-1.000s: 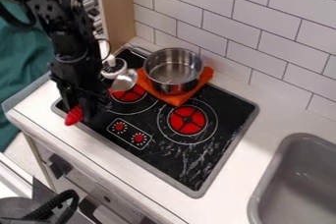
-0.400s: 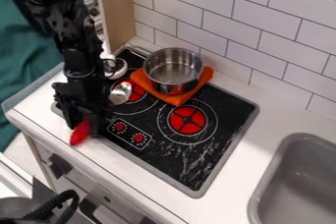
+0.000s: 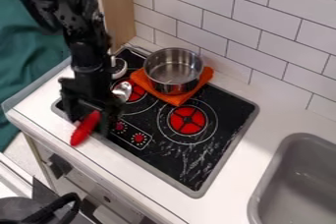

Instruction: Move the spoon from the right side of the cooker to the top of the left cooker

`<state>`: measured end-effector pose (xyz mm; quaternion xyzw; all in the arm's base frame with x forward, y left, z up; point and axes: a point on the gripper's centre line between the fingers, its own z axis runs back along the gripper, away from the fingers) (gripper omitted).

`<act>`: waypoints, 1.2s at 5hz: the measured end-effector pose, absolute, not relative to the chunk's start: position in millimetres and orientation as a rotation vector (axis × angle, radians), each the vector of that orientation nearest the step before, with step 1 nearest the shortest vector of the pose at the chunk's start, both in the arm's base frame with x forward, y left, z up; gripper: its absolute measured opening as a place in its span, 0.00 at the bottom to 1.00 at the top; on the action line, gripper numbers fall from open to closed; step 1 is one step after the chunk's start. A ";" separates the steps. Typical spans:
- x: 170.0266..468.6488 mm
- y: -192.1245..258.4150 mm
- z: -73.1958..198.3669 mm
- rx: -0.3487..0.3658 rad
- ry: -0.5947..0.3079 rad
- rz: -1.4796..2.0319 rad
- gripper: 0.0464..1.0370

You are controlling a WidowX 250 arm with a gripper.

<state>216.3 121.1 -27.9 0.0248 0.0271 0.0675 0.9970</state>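
One spoon is in the gripper, which is closed on it, at the left end of the black stove. The spoon's long side runs on a slant. Its shiny round end points up and right, by the left red burner. Its red handle points down and left, past the stove's front edge and over the white surface. The gripper hides the middle part of the spoon. I cannot tell how high up the spoon is.

Two red knobs are just right of the gripper, near the front edge. The right red burner is farther right, and a wide bit of flat black top goes from there down to the stove's near right corner. Behind the left burner there is less room. A small white thing is near the back left, and a silver pot sits on an orange cloth by the back edge. The tile wall is behind them, and the gray sink is well apart on the right.
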 end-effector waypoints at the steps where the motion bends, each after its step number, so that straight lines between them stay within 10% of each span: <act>1: 218.8 116.2 -5.4 0.074 0.016 0.149 0.97; 6: 241.8 51.4 40.1 0.047 -0.060 0.063 0.97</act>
